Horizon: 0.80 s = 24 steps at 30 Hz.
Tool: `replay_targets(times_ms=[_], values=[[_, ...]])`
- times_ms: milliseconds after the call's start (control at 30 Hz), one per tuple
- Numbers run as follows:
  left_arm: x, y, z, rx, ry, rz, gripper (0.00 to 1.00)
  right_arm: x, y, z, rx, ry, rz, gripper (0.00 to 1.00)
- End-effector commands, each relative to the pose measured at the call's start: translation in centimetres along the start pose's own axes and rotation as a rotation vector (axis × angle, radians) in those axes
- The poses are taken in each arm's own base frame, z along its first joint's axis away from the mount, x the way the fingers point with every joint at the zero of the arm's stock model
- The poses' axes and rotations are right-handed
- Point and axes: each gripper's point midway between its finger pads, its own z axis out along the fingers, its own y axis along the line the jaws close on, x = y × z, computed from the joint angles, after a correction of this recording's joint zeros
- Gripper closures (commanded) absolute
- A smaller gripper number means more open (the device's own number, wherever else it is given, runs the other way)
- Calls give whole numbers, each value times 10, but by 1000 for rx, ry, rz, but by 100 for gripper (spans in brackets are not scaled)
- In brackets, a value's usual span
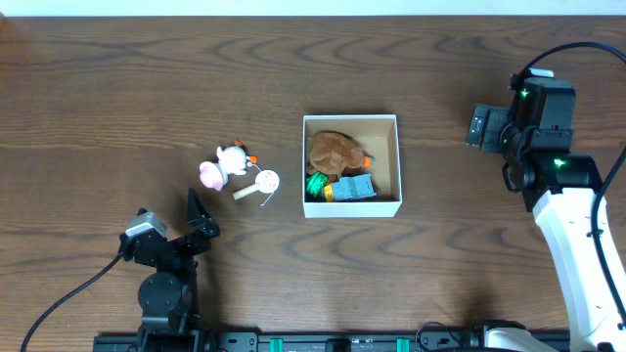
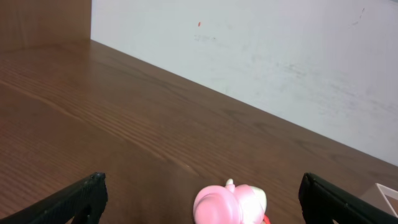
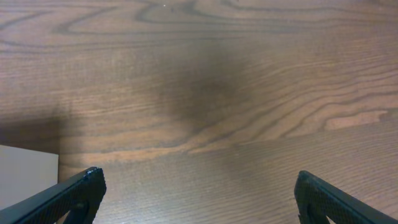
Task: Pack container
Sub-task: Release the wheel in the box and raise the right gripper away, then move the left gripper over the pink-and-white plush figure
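Note:
The container [image 1: 396, 161], a square white-walled box with a tan inside, sits mid-table. It holds a brown plush [image 1: 335, 150], a green piece [image 1: 316, 183] and a blue-grey item [image 1: 352, 188]. Left of it on the table lie a pink-and-white toy [image 1: 223, 164] and a small white round piece on a stick [image 1: 264, 182]. My left gripper [image 1: 202, 215] stands open just in front of the pink toy [image 2: 230, 204], which lies ahead between the wide-apart fingers [image 2: 81, 199]. My right gripper [image 1: 476, 127] is open and empty, to the right of the container, whose corner [image 3: 25, 174] shows in the right wrist view.
Dark wood table all around. A white wall [image 2: 280, 56] rises behind the far table edge in the left wrist view. The right arm's white link [image 1: 577, 244] runs along the right side; the left arm's base [image 1: 161, 293] sits at the front edge.

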Motion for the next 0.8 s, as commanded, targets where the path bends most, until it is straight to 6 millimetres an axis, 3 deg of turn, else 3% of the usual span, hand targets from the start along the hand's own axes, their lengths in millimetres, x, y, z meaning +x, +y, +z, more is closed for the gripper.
replay_targets(times_ms=[0, 633, 767], values=[[15, 7, 2, -22, 34, 32, 2, 1, 2, 2, -4, 8, 10, 1], [13, 6, 2, -18, 24, 28, 2, 2, 1, 2, -3, 11, 10, 1], [-3, -4, 2, 27, -36, 7, 2, 2, 1, 2, -3, 11, 10, 1]])
